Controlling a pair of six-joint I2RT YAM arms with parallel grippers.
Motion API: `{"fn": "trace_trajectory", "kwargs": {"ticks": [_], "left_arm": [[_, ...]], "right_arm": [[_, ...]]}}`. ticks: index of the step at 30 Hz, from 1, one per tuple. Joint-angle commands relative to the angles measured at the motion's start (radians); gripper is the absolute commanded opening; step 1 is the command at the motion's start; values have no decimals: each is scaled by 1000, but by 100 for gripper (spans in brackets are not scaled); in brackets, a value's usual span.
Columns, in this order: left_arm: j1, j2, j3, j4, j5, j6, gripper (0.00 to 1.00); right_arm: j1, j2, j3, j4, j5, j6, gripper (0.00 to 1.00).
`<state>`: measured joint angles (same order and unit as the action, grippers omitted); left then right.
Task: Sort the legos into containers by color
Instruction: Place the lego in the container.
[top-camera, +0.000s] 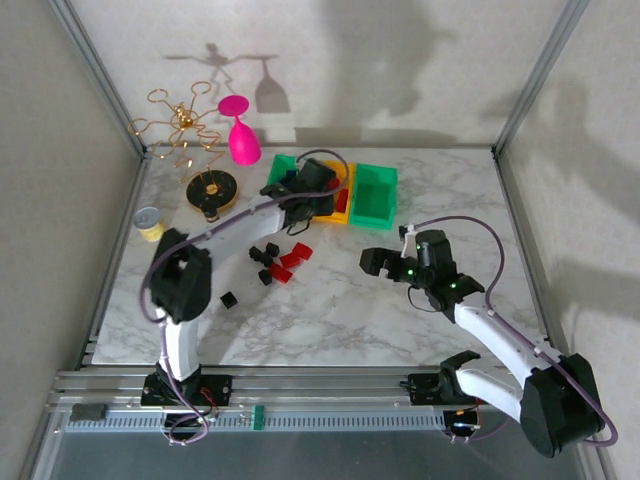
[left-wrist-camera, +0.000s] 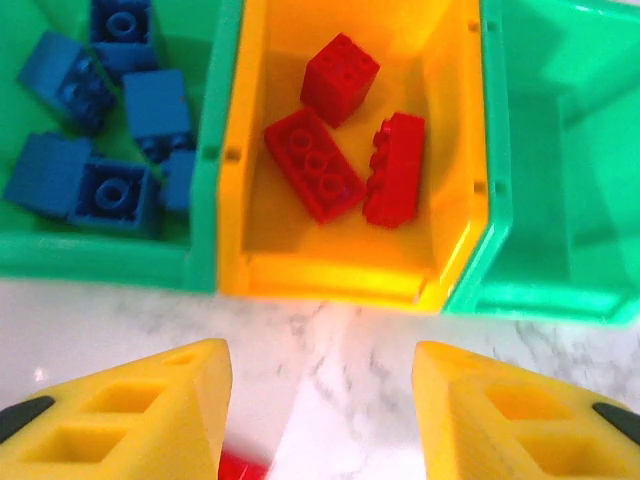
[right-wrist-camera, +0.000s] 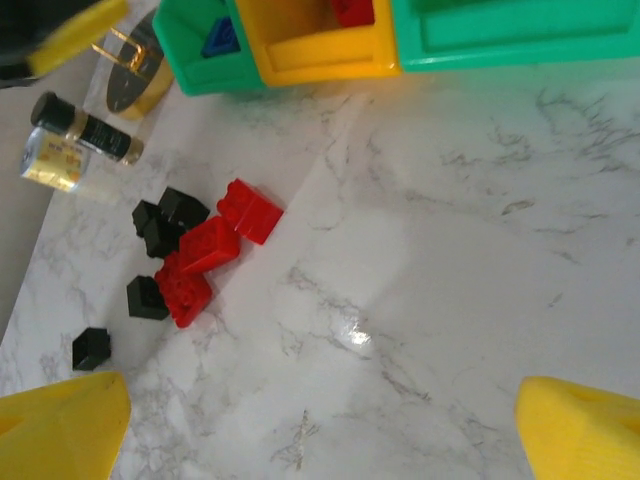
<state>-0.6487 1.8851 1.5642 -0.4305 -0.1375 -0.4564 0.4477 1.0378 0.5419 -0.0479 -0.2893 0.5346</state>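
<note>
From the camera up high, my left gripper (top-camera: 300, 185) hangs over a row of three little open plastic bins: the left green bin (top-camera: 282, 163), the yellow-orange bin (top-camera: 338, 220) in the middle and the right green bin (top-camera: 376, 195). My arm hides much of the first two. My right gripper (top-camera: 385, 262) hangs over the white marble surface (top-camera: 350, 320), well apart from the bins. Small loose plastic lego bricks lie between my arms, red ones (top-camera: 291, 261) and black ones (top-camera: 265, 251). At the back stand a pink plastic goblet (top-camera: 240, 130) and a gold wire stand (top-camera: 185, 125). A small yellow tin can (top-camera: 150, 222) sits by the left edge.

My left wrist camera looks right down into the bins. Blue lego bricks (left-wrist-camera: 100, 130) are piled in the left green bin. Three red ones lie in the yellow-orange bin. My yellow fingers (left-wrist-camera: 120, 420) stand apart with bare marble between them, so this gripper is loose and holds nothing. A bit of red peeks in at the bottom edge, and I cannot tell what it is.

My right wrist camera shows the loose bricks up close. Three red ones touch each other, and the black ones sit just beside them. This gripper is spread wide and holds nothing. The tin can has a label here, but the writing is too blurry to read.
</note>
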Motion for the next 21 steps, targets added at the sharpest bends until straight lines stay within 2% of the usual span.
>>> {"fn": "trace_trajectory", "kwargs": {"ticks": [1, 6, 11, 13, 21], "left_arm": [[-14, -119, -152, 35, 24, -37, 50], [-32, -260, -363, 41, 12, -89, 51], [-50, -332, -498, 56, 39, -132, 53], [-52, -335, -534, 64, 71, -131, 55], [-73, -341, -602, 31, 51, -200, 59]], "right_arm": [[45, 26, 15, 22, 3, -31, 99], [121, 72, -2, 58, 8, -23, 99], [180, 79, -54, 131, 24, 10, 99], [195, 86, -63, 141, 33, 18, 99], [207, 88, -60, 131, 74, 21, 99]]}}
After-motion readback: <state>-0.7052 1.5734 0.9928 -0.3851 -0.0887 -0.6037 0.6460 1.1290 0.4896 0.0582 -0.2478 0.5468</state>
